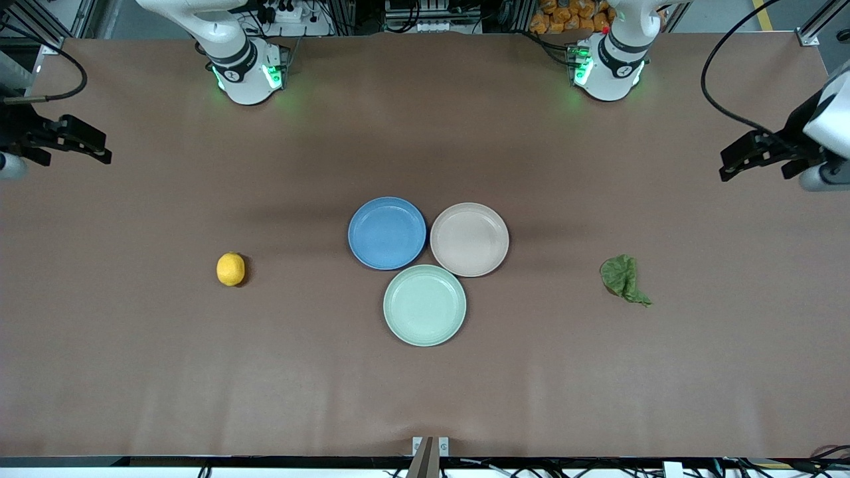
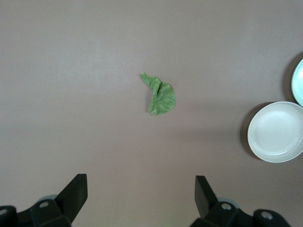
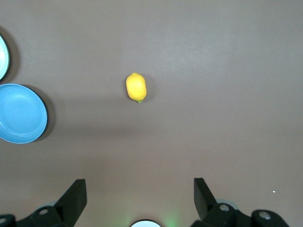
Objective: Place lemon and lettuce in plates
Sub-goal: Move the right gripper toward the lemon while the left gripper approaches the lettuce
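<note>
The yellow lemon (image 1: 230, 269) lies on the table toward the right arm's end; it also shows in the right wrist view (image 3: 136, 87). The dark green lettuce leaf (image 1: 623, 277) lies toward the left arm's end and shows in the left wrist view (image 2: 161, 94). The blue plate (image 1: 387, 232) and the beige-pink plate (image 1: 469, 239) sit side by side mid-table, both empty. My right gripper (image 1: 101, 150) hangs open and empty over the table's edge at its own end (image 3: 140, 198). My left gripper (image 1: 726, 166) hangs open and empty over its own end (image 2: 141, 196).
A pale mint-green plate (image 1: 424, 305) sits touching the two plates, nearer the front camera, and is empty. The blue plate shows in the right wrist view (image 3: 21, 113) and the beige-pink plate in the left wrist view (image 2: 276, 132). The brown table (image 1: 425, 398) is bare elsewhere.
</note>
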